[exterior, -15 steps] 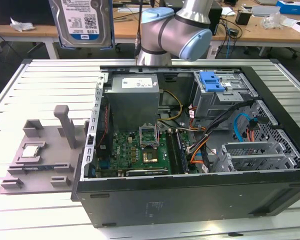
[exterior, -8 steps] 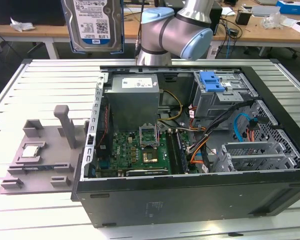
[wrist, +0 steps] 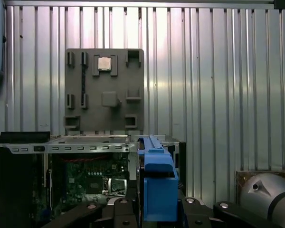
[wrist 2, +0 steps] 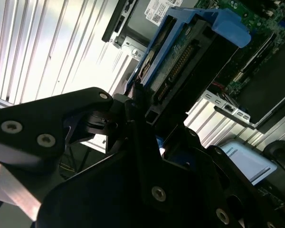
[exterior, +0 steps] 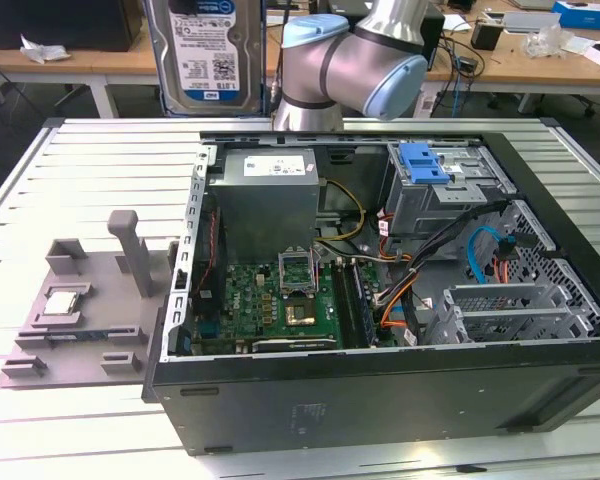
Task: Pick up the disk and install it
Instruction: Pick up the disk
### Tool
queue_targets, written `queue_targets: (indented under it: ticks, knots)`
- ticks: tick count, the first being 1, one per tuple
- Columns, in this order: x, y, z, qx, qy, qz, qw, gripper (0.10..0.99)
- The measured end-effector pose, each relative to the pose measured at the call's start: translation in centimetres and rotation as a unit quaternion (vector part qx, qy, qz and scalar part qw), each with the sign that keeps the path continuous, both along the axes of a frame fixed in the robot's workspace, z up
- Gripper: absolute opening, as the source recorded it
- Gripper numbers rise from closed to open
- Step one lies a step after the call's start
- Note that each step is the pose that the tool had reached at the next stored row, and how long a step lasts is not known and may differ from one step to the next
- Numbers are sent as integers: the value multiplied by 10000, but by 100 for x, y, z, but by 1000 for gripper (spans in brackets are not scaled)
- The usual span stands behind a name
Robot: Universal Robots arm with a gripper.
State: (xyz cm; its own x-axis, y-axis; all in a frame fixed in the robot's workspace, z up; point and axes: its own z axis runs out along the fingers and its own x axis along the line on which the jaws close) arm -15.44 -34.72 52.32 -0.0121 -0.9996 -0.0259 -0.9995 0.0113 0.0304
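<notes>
Your gripper (wrist 2: 133,107) is clenched on the disk (exterior: 205,50), w/ its blue bracket (wrist: 156,190) edge-on in the first wrist view. In the exterior view the disk is held high beside the arm (exterior: 355,65), label facing cam, clear of the open PC case (exterior: 380,400) on the slatted table (exterior: 80,160). Grey fixture (exterior: 90,330) w/ small chip (exterior: 62,301) lies at the exterior view's left.
</notes>
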Motion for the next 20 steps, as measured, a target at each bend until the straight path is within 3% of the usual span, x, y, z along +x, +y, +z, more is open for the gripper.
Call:
queue_targets:
  ticks: [3, 8, 12, 17, 20]
  knots:
    - [132, 0, -21, -1, 1, 0, 10000, 365]
    - [496, 0, -37, -1, 1, -1, 10000, 365]
    - [661, 0, -39, -1, 0, -1, 10000, 365]
    - [959, 0, -39, 0, 0, 0, 10000, 365]
    - [1062, 0, -39, -1, 0, 0, 10000, 365]
